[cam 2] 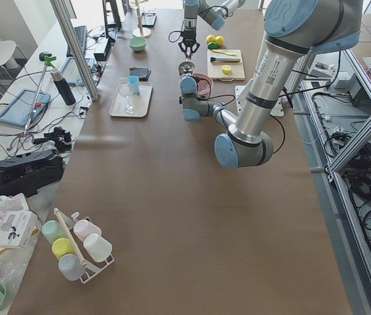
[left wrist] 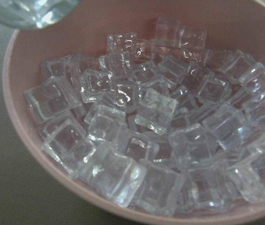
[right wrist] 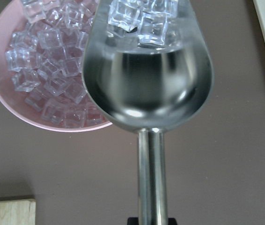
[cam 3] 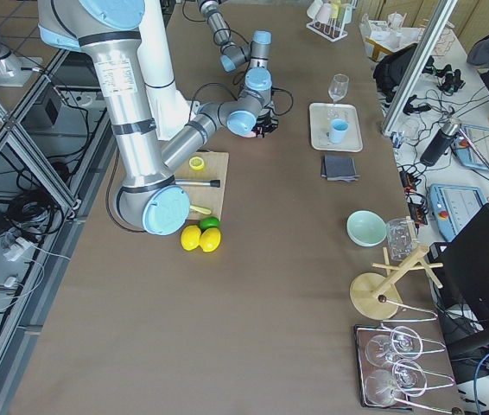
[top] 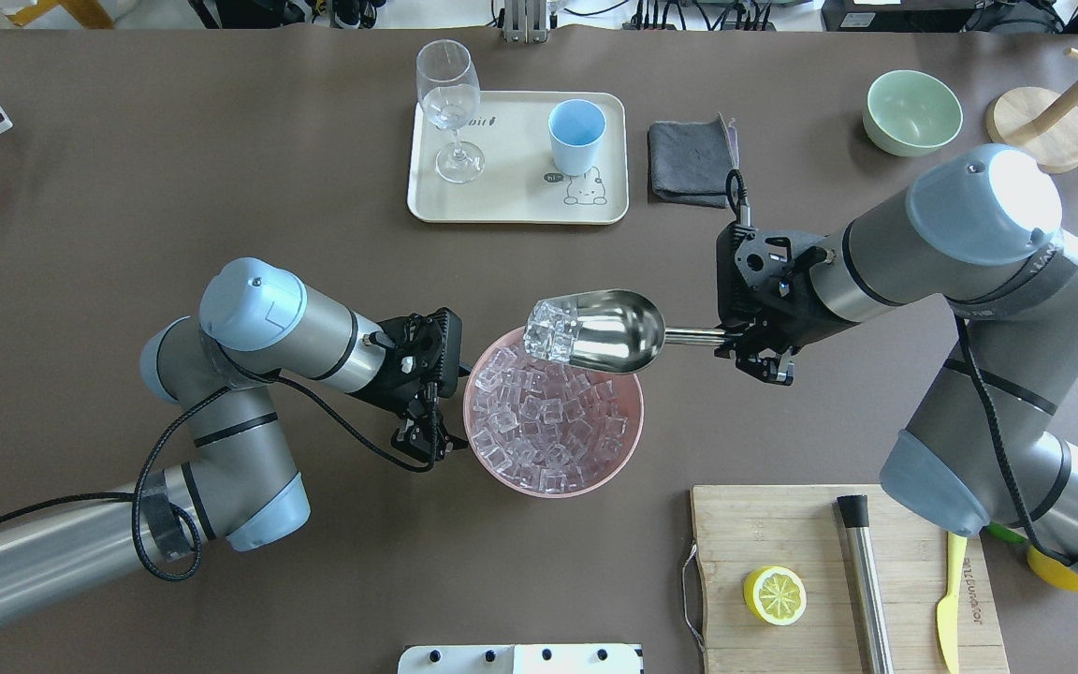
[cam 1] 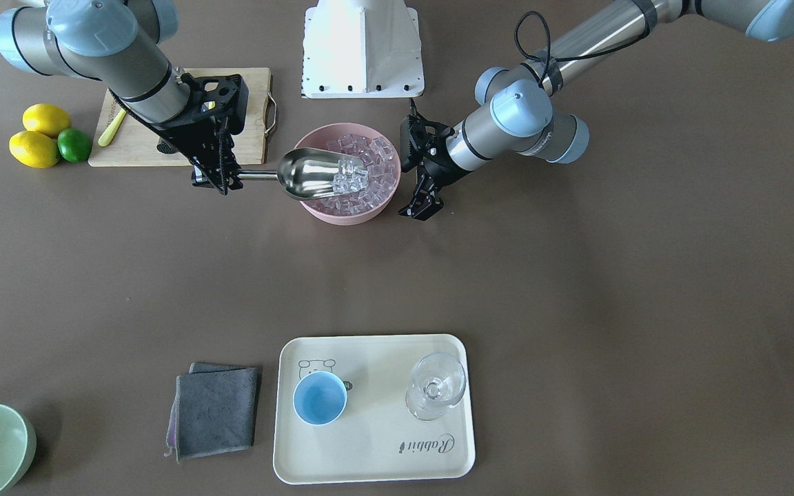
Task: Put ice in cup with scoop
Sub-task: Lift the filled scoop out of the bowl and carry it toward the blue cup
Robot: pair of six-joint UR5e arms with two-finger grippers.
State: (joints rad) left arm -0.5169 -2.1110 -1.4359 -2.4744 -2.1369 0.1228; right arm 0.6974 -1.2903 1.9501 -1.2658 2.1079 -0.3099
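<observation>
The right gripper (top: 735, 339) is clamped on the scoop (top: 609, 329) handle, its forearm reaching in from the side. The left gripper (top: 422, 442) points down at the table, jaws parted (holding nothing), elbow bent.

The scoop (left wrist: 29, 9) is a blurred sliver (edge-cropped) in the left wrist view; the right gripper (right wrist: 149, 220) seems mostly cut off in its own.
</observation>
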